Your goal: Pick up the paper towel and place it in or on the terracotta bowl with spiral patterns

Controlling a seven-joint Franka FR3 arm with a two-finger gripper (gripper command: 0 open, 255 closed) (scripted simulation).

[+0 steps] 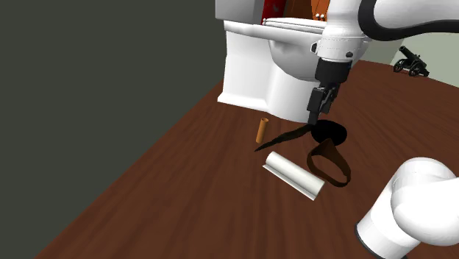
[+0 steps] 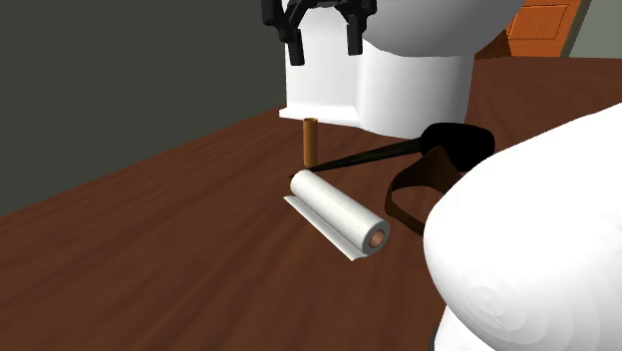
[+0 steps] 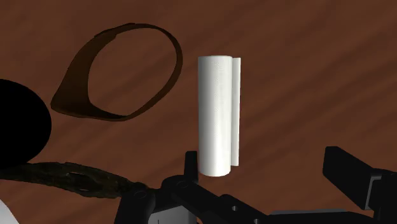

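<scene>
Closest in, my claw [image 3: 261, 159] shows its two black fingers spread wide with nothing between them; it holds nothing. Beyond them the paper towel [image 3: 216, 114] lies on its side on the brown wooden surface [image 3: 318, 63], a white roll with a loose flap along one edge. It sits nearer one finger than the other. Just beside it is a brown open loop with no bottom, apart from the roll. A black round dish [image 3: 19, 127] lies by the loop's far side.

From the shoulder view my claw [image 1: 316, 110] hangs well above the wood, so I judge this the approach, before any grasp. Next I need to slide sideways until the roll is centred between my fingers. Then I descend and close across its width, which already runs crosswise to them.
</scene>
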